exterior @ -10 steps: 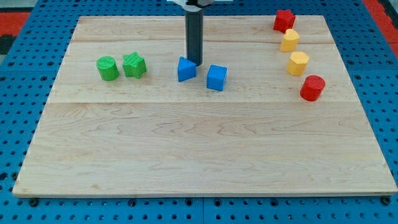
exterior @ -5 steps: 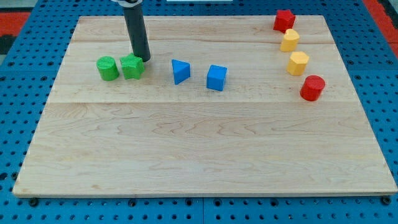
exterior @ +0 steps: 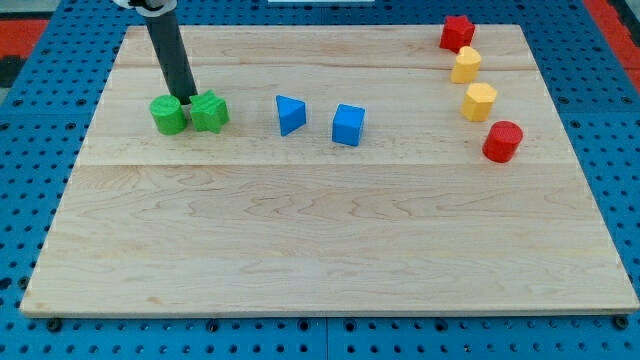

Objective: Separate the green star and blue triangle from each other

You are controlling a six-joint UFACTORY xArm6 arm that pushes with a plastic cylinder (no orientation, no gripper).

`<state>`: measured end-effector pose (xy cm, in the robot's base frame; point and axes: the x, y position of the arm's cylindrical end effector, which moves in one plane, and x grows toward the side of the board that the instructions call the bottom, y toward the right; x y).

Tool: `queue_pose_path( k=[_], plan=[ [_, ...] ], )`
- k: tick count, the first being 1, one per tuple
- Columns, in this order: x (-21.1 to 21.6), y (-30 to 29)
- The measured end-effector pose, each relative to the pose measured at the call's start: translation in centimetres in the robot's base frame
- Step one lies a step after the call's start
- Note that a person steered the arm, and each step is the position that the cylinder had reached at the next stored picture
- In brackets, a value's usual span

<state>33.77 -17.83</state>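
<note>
The green star lies on the wooden board's upper left part, touching a green cylinder on its left. The blue triangle lies to the star's right with a clear gap between them. My tip stands just above the seam between the green cylinder and the green star, right at their top edges. The dark rod rises from there to the view's top left.
A blue cube sits right of the blue triangle. At the view's upper right, a red star, two yellow blocks and a red cylinder form a column. The board rests on a blue pegboard.
My tip has moved left from beside the blue triangle to above the green pair. The triangle was nudged slightly left and turned. The green star and cylinder shifted a little left.
</note>
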Motion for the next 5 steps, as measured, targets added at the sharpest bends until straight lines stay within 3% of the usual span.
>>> queue_pose_path(
  k=[1,2,3,4,5],
  plan=[
    [-0.8,-0.2],
    [1.2,-6.6],
    [9.2,-7.1],
    [9.6,1.2],
    [7.3,1.3]
  ],
)
